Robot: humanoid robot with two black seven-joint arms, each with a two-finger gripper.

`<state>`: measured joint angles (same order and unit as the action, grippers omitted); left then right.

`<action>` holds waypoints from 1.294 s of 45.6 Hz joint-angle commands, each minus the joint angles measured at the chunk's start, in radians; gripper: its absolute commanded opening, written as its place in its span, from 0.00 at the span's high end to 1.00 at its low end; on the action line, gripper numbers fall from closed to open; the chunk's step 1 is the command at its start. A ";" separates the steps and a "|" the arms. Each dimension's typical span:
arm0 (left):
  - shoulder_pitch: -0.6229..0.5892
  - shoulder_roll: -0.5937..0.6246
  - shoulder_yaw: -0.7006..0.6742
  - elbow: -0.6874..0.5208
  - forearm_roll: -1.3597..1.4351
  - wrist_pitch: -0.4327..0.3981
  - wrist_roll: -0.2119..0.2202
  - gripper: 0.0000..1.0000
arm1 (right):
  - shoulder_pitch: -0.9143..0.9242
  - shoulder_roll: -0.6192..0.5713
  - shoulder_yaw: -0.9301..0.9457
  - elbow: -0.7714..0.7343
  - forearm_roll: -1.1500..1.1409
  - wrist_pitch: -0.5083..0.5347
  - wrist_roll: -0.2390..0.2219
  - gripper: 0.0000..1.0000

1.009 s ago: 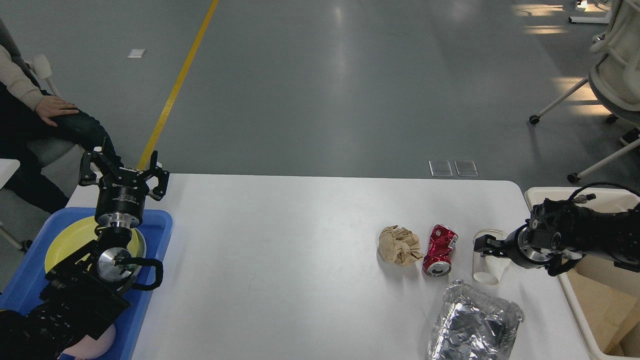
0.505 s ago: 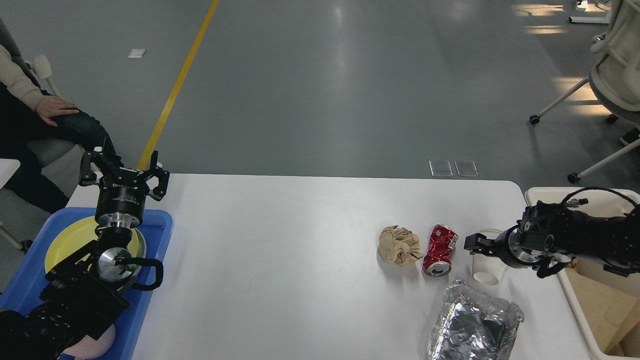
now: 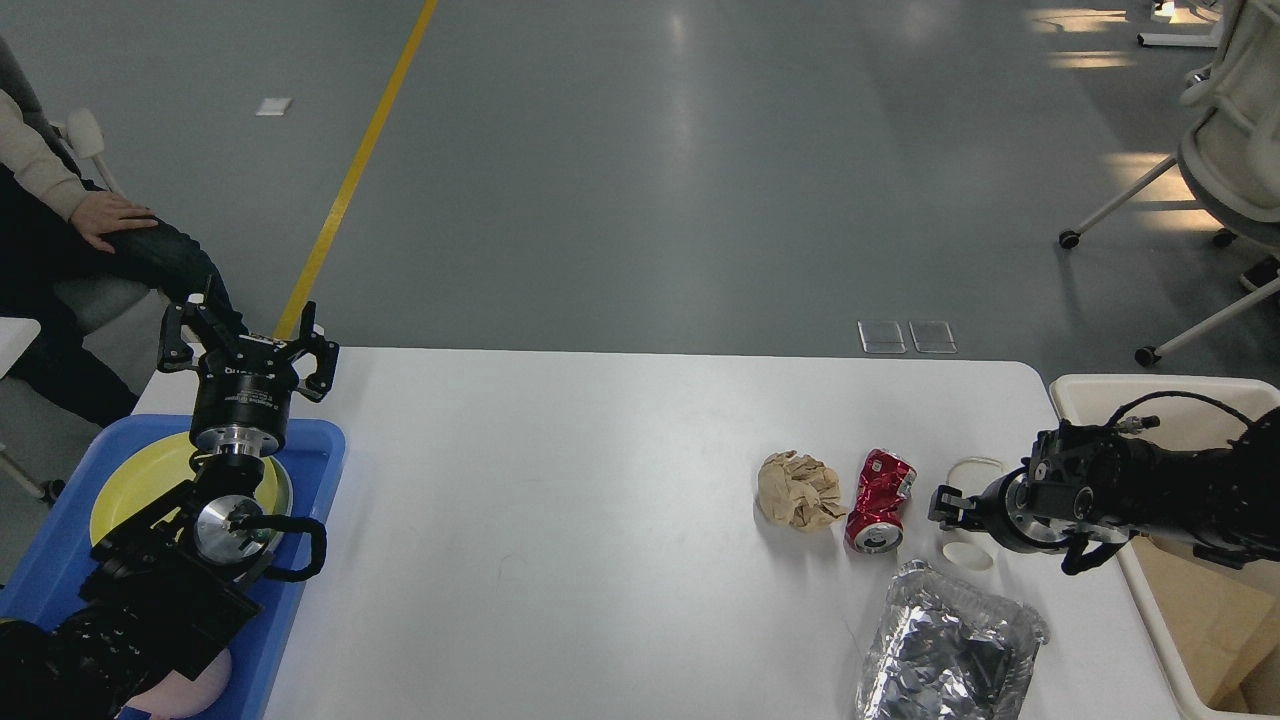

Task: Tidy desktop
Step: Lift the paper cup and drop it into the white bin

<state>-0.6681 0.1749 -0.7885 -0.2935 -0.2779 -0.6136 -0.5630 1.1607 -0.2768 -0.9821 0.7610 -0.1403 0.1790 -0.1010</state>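
Observation:
The white desktop (image 3: 600,520) carries a crumpled brown paper ball (image 3: 798,490), a crushed red can (image 3: 880,500), a white paper cup (image 3: 970,552) lying on its side, and a crumpled foil tray (image 3: 945,650). My right gripper (image 3: 943,506) reaches in from the right and lies across the cup's middle, just right of the can. It is dark and end-on, so its fingers cannot be told apart. Over the far edge of the blue tray (image 3: 310,520), my left gripper (image 3: 245,335) stands open and holds nothing.
A yellow plate (image 3: 130,485) lies in the blue tray at the left. A cream bin (image 3: 1085,392) with brown cardboard inside stands off the table's right edge. A seated person (image 3: 90,240) is at the far left, and office chairs (image 3: 1220,150) at the far right.
My right gripper has moved left and slightly down, covering more of the cup and nearing the can. The cup, the can and the left arm have not moved.

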 commanded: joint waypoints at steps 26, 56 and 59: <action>-0.001 0.000 0.000 0.001 0.000 0.000 0.000 0.04 | 0.707 -0.407 -0.004 0.478 -0.005 0.278 0.001 1.00; -0.001 0.000 0.000 0.001 0.000 0.000 0.000 0.04 | 0.832 -0.469 -0.119 0.304 -0.007 0.242 0.001 1.00; -0.001 0.000 0.000 0.001 0.000 0.000 0.000 0.04 | 0.719 -0.472 -0.119 0.255 -0.005 0.145 0.001 1.00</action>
<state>-0.6680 0.1749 -0.7885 -0.2941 -0.2779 -0.6136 -0.5630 2.0484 -0.7433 -1.0933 1.0899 -0.1476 0.4770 -0.0997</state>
